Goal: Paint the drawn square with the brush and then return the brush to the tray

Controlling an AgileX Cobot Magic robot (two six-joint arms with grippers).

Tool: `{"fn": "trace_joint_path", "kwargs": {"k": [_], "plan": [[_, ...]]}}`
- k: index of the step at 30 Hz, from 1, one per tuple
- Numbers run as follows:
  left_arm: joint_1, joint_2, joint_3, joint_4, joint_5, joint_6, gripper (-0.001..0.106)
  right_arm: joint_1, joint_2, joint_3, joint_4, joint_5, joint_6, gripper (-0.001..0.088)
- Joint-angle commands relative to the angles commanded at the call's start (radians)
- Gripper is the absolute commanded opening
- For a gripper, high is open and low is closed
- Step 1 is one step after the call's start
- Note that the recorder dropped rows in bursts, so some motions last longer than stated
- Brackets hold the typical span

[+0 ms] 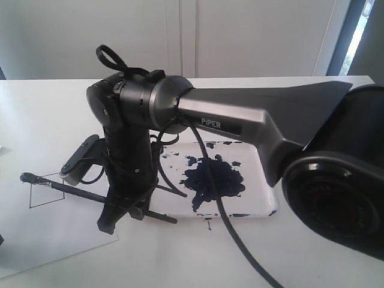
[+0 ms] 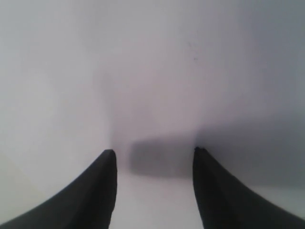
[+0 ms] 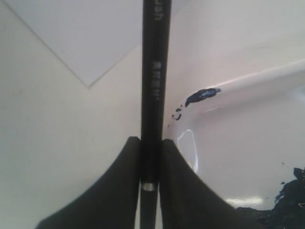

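Note:
The brush (image 1: 72, 191) stretches low across the table from the drawn square (image 1: 43, 195) to the tray's front left corner. Its bulbous dark end sits at the square's far left corner. The square's inside looks blank white. My right gripper (image 1: 125, 207) points down and is shut on the brush's shaft; in the right wrist view the brush (image 3: 155, 71) runs straight up between the closed fingers (image 3: 128, 162). The tray (image 1: 258, 207) holds a dark blue paint blob (image 1: 216, 180). My left gripper (image 2: 155, 151) is open over a bare white surface, holding nothing.
A white paper sheet (image 1: 54, 240) lies at the front left, and its corner (image 3: 86, 38) shows beyond the gripper. The tray rim (image 3: 248, 78) carries a blue fleck. The right arm's body and a black cable (image 1: 231, 231) cross over the tray.

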Motion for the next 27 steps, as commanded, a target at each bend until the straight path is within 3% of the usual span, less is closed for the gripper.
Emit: {"fn": "trace_joint_path", "kwargs": {"k": [6,15,27], "plan": [[0.000,0.000,0.000,-0.002,0.001,0.000,0.054,0.005,0.000,0.000,-0.158,0.000,0.049,0.0000],[0.000,0.000,0.000,-0.002,-0.001,0.000,0.054,0.043,0.026,0.000,-0.227,0.000,0.003,0.0000],[0.000,0.000,0.000,-0.002,-0.002,0.000,0.054,0.043,0.028,0.000,-0.239,0.000,0.003,0.0000]]}}
